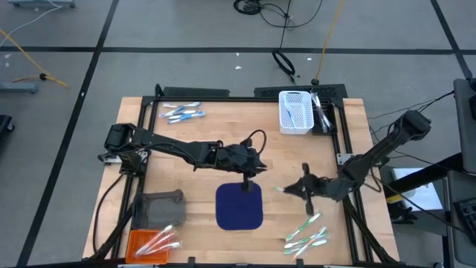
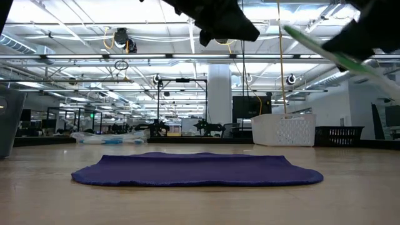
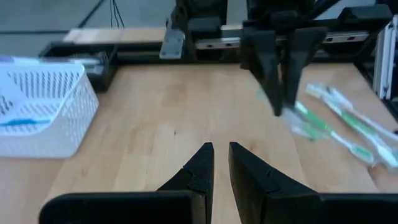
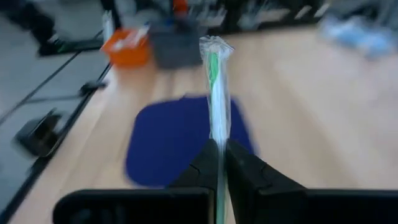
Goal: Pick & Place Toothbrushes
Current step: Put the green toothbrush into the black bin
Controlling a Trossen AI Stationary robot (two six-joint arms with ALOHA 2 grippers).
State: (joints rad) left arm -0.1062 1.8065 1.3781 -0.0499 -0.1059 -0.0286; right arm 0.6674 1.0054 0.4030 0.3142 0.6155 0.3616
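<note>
My right gripper point(image 1: 295, 190) is shut on a green toothbrush point(image 4: 214, 87) in a clear wrapper. It holds the brush in the air between the navy mat point(image 1: 239, 207) and a pile of green toothbrushes point(image 1: 306, 234) lying flat near the table's right front. In the low view the brush point(image 2: 325, 49) slants up to the right of the mat point(image 2: 197, 169). My left gripper point(image 3: 221, 155) hovers over the mat's far edge point(image 1: 249, 179), a narrow gap between its fingers and nothing in it. Blue-and-white toothbrushes point(image 1: 182, 112) lie at the far left. My right gripper pinches the wrapped green toothbrush between its two fingers, on the shaft point(image 4: 219, 144). The brush lies along the fingers and its free end point(image 4: 214, 46) sticks out well past the fingertips. It is lifted clear of the table and slants in the air to the right of the mat.
A white basket point(image 1: 295, 112) stands at the far right, with a black bin beside it. A grey bin point(image 1: 160, 208) and an orange bin point(image 1: 149, 242) holding toothbrushes sit at the near left. Bare wood lies between the mat and the basket.
</note>
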